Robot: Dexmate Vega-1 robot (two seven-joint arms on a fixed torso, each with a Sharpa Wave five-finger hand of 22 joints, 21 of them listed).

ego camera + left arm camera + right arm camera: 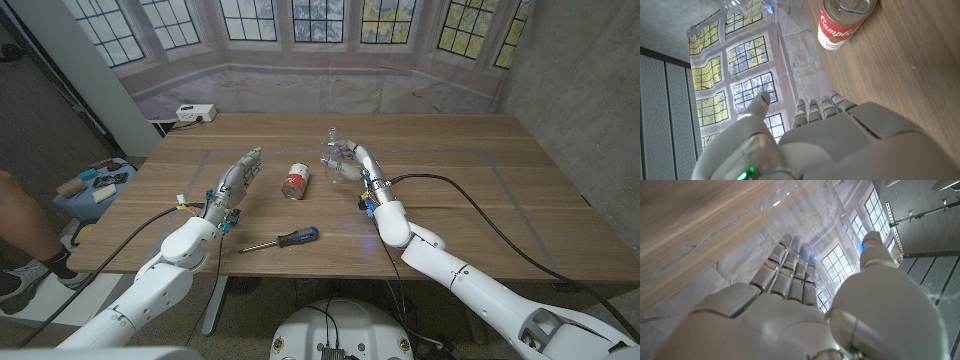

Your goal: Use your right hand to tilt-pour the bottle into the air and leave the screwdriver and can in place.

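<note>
Two hands are in play, and the right hand (352, 165) matters: just right of centre in the head view, its fingers (790, 270) are wrapped around the clear bottle (335, 152), which looks lifted off the desk (480, 200) and held nearly upright. My read is that we're not pouring right now, and any tilt should come from a slow wrist roll, with the grip kept firm on that slippery plastic and the elbow clear of everything below. Just left of the bottle, at centre frame, the red soup can (296, 181) lies undisturbed; the screwdriver (285, 239) sits lower centre, well apart from the right hand. Over at left of centre, the left hand (234, 183) waits with fingers straight, holding nothing.
</note>
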